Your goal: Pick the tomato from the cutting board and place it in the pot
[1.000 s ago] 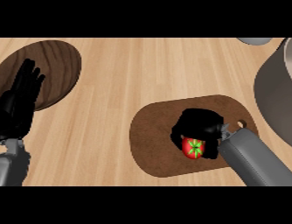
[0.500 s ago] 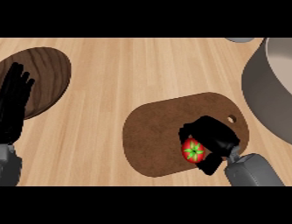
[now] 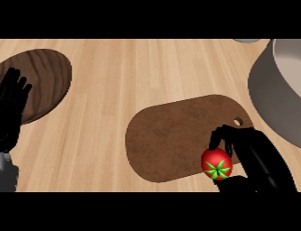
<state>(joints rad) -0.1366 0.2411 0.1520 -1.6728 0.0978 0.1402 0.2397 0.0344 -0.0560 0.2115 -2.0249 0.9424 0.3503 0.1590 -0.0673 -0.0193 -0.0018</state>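
Right robot hand [image 3: 249,155] curls round the tomato [image 3: 216,164]; lift it clear of the cutting board [image 3: 173,137], then carry it toward the pot [image 3: 283,97] beyond the fingertips.

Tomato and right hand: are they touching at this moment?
Touching. In the head view the right hand curls its fingers round the tomato, with no gap between them, at the cutting board's lower right edge.

Bright, even light; faint shadows
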